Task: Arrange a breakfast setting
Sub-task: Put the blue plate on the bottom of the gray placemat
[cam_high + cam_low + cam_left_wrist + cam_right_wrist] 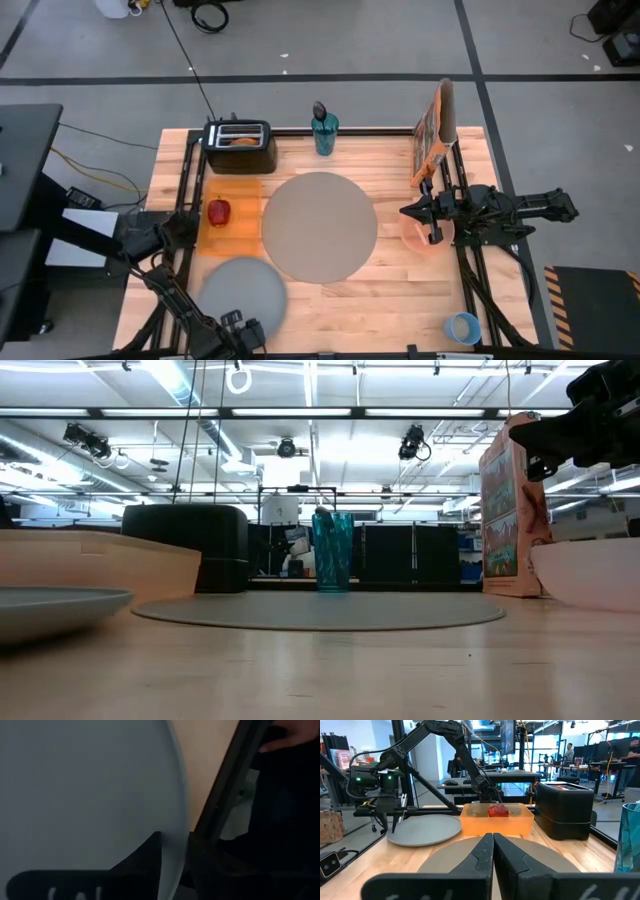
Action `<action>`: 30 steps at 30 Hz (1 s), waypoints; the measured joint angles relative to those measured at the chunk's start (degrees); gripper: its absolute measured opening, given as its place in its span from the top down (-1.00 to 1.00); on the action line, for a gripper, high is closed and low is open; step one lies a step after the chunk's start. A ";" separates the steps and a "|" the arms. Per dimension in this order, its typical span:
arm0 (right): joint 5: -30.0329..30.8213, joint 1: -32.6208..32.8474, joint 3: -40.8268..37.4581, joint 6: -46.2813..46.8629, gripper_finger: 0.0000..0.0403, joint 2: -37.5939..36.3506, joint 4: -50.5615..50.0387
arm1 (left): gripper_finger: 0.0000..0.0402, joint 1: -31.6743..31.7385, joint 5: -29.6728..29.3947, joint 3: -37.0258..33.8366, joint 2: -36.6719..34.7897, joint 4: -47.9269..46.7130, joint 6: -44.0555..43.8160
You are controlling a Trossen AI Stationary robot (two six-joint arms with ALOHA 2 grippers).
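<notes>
Fingers of the left gripper (175, 865) straddle the grey plate's (241, 291) rim to lift it; the right gripper (493, 852) waits, pressed together.

A large round grey mat (320, 227) lies at the middle of the wooden bench (380, 300). A smaller grey plate (242, 293) sits near its left front, with the left end effector (240, 335) at the plate's near rim. A red apple (218, 211) rests in an orange tray (232, 213). The right end effector (434, 222) hangs over a pink bowl (412, 236), beside the upright orange cereal box (432, 135). A light-blue cup (462, 327) stands at the front right corner.
</notes>
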 joint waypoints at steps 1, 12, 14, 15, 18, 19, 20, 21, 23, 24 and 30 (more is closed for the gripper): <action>0.00 0.00 0.00 0.00 0.91 0.01 0.00 | 0.60 -0.16 -0.03 0.00 0.00 0.23 0.09; 0.01 -0.01 0.01 0.00 0.91 0.00 0.00 | 0.95 -1.60 0.41 -0.11 -0.32 8.68 5.67; 0.02 -0.02 0.02 0.00 0.91 0.02 -0.02 | 0.95 -1.63 0.66 -0.11 -0.81 11.33 8.01; 0.00 0.00 0.02 0.00 0.91 0.02 0.00 | 0.95 -1.61 0.37 -0.11 -1.17 11.91 9.04; 0.01 -0.01 0.01 0.00 0.91 0.01 -0.02 | 0.95 -0.90 -1.36 -0.11 -1.96 11.97 13.25; 0.01 -0.01 0.01 0.00 0.91 0.00 0.00 | 0.95 -0.47 -1.83 -0.11 -2.12 11.28 15.00; 0.00 -0.02 0.01 0.00 0.91 0.02 0.02 | 0.95 0.02 -2.32 -0.11 -2.19 10.63 16.57; 0.02 -0.01 0.00 0.00 0.91 0.01 0.00 | 0.95 0.60 -2.53 -0.11 -2.19 10.06 18.29; 0.00 0.00 0.00 0.00 0.91 0.00 0.02 | 0.95 1.89 -2.98 -0.13 -2.19 8.95 22.32; 0.02 -0.02 0.02 0.00 0.91 0.01 0.00 | 0.95 2.61 -3.33 -0.13 -2.19 8.89 24.32; 0.00 -0.01 0.02 0.00 0.91 0.01 0.00 | 0.95 7.06 -6.75 -0.13 -2.19 8.46 37.18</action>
